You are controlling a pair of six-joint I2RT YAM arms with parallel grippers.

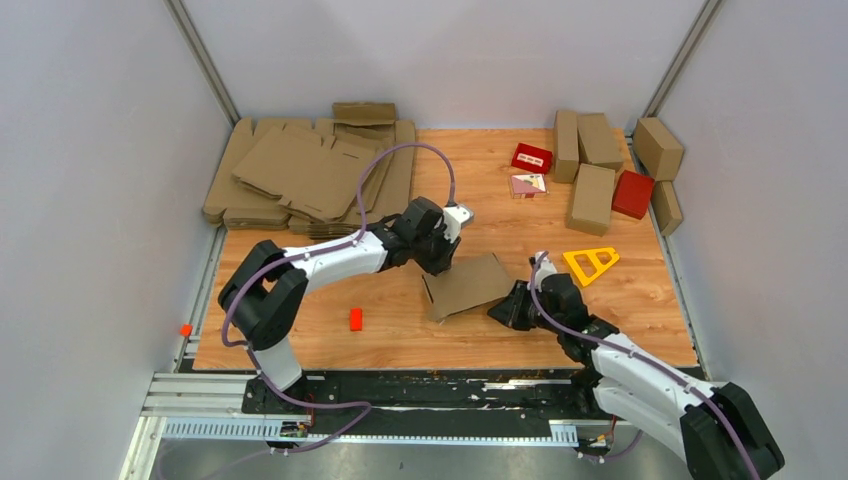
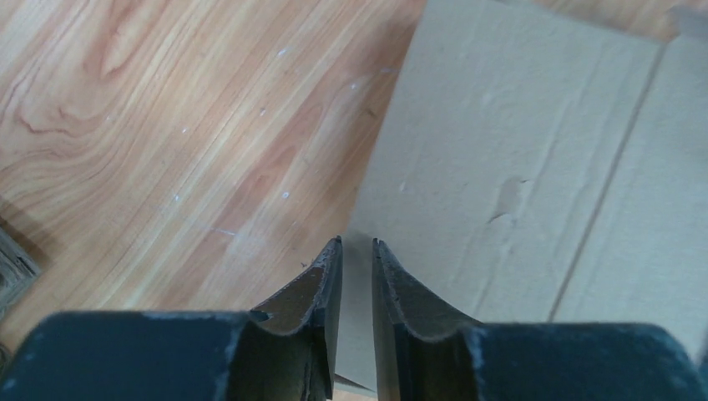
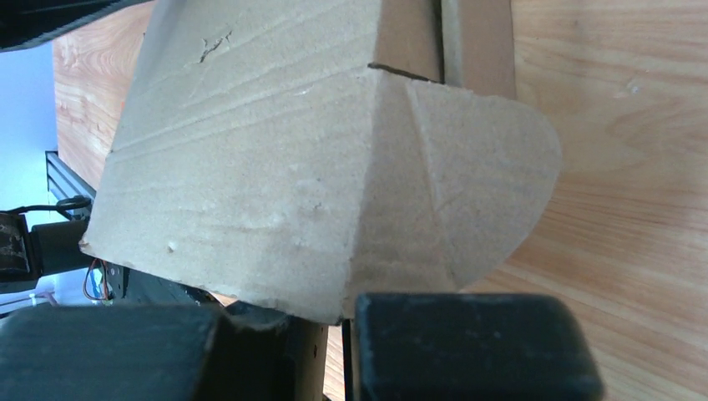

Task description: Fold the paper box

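Clamped nearly shut with the right gripper on the near-right edge of the paper box, partly folded on the wooden table. Narrowed to a slit with the left gripper at its far-left corner; impossible to tell if gripping. Beyond it, a red box, label unreadable; pale walls around.
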